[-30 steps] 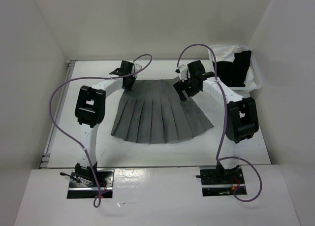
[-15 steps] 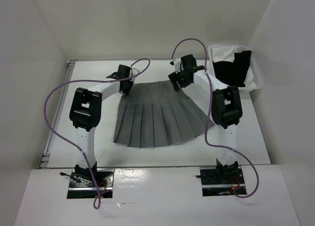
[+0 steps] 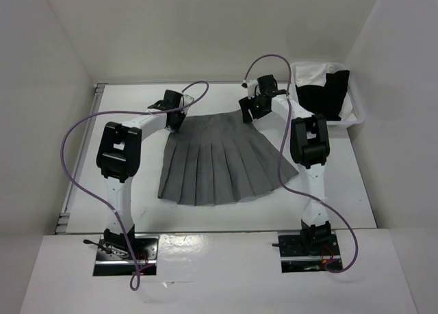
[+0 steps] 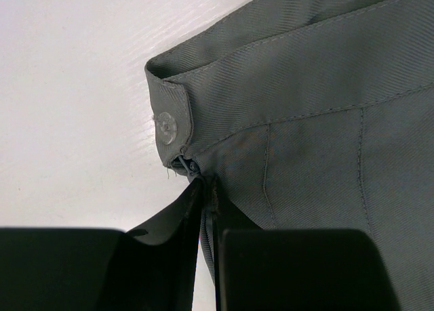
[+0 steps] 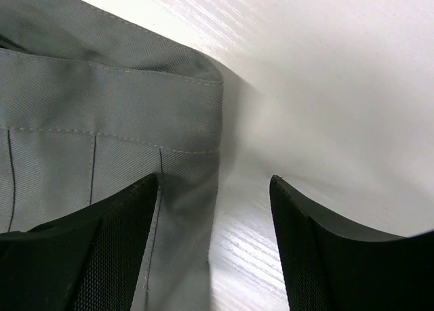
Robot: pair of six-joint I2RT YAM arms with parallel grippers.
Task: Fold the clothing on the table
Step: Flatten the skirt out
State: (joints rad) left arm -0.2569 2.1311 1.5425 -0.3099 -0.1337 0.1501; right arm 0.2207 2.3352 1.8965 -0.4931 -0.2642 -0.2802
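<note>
Since 1 second ago the right gripper (image 5: 213,182) has shifted to the far end of the waistband (image 5: 135,101); its 2 fingers stand apart, one over grey cloth, the other over bare table (image 3: 345,184); left gripper (image 4: 207,183) is pinched tight on the skirt (image 3: 219,160) just below the buttoned waistband corner; skirt lies fanned flat between both grippers.

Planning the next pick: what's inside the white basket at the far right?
A white garment and a black garment lying over it fill the basket. Anything beneath them, and the basket's floor, is hidden.
</note>
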